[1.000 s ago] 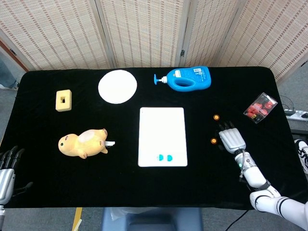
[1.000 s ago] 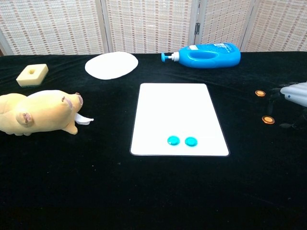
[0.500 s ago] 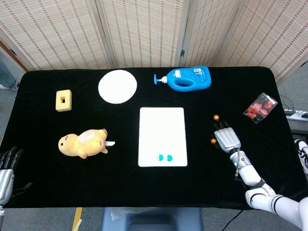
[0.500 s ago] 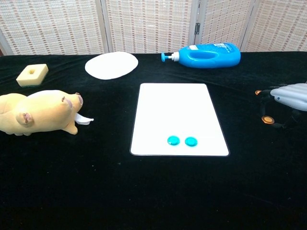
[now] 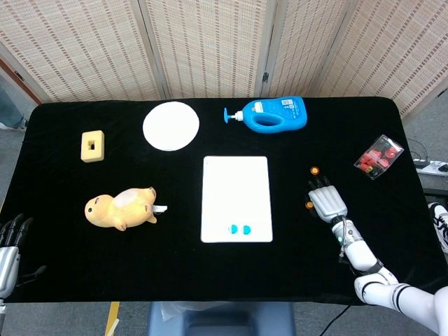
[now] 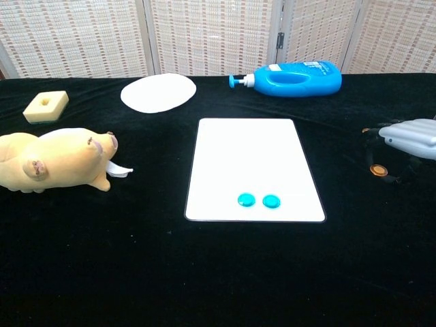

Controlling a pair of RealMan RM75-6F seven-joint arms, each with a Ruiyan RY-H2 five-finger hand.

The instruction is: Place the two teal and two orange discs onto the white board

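The white board (image 5: 236,199) stayed put, both teal discs (image 6: 258,200) on its near end. The right hand (image 5: 327,201) had slid left over the near orange disc (image 6: 377,169), fingers spread, gripping nothing. The far orange disc (image 5: 315,170) lay unmoved on the bench.

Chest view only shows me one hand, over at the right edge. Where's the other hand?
Observer: The left hand is by the near left corner of the table, holding nothing.
Operator: Is there anything past the right hand?
Observer: Yes, a clear pack of red things lies near the table's right edge, beyond the right hand.
Operator: I can only clearly see one orange disc. Where's the second?
Observer: The far orange disc lies just beyond that hand's fingertips, untouched.
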